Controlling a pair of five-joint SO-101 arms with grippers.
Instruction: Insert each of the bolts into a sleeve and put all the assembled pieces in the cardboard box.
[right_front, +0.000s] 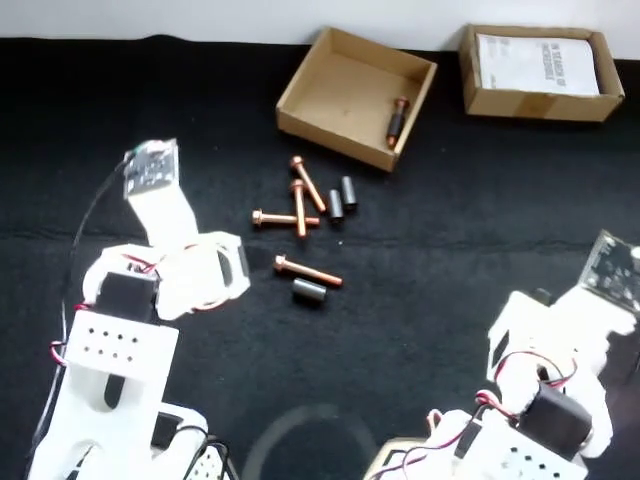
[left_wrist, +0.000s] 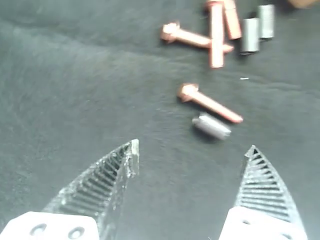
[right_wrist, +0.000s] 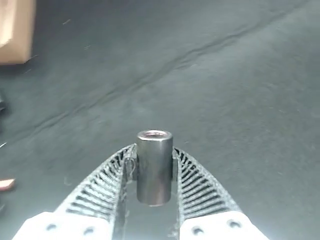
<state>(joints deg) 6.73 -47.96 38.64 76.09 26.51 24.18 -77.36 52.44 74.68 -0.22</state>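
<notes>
**Bolt-and-sleeve lot: one piece boxed, one sleeve in hand**

- Table (right_front: 480, 230): black cloth, carries everything below.
- Cardboard box (right_front: 345, 85): open, at the far edge. One assembled piece (right_front: 398, 120) lies against its wall.
- Second box (right_front: 520, 102): beside the first, with a printed sheet inside.
- Left pincer (left_wrist: 193, 148): jaws wide apart, holding nothing, well above the cloth and facing the loose parts.
- Right pincer (right_wrist: 154, 150): closed on an upright sleeve (right_wrist: 154, 167), bore upward, well apart from the pile.
- Clustered bolts (right_front: 297, 205): three, copper-coloured, two of them crossed.
- Lone bolt (right_front: 308, 270): nearest the left pincer.
- Paired sleeves (right_front: 342, 197): just beside the cluster.
- Loose sleeve (right_front: 308, 292): lying just beside the lone bolt.

Hazards, as judged: a grab at the lone bolt may nudge the loose sleeve and set it rolling. The crossed bolts may drag together. The upright sleeve is held only by its smooth flanks — an off-axis bolt could tilt it or push it out.
</notes>
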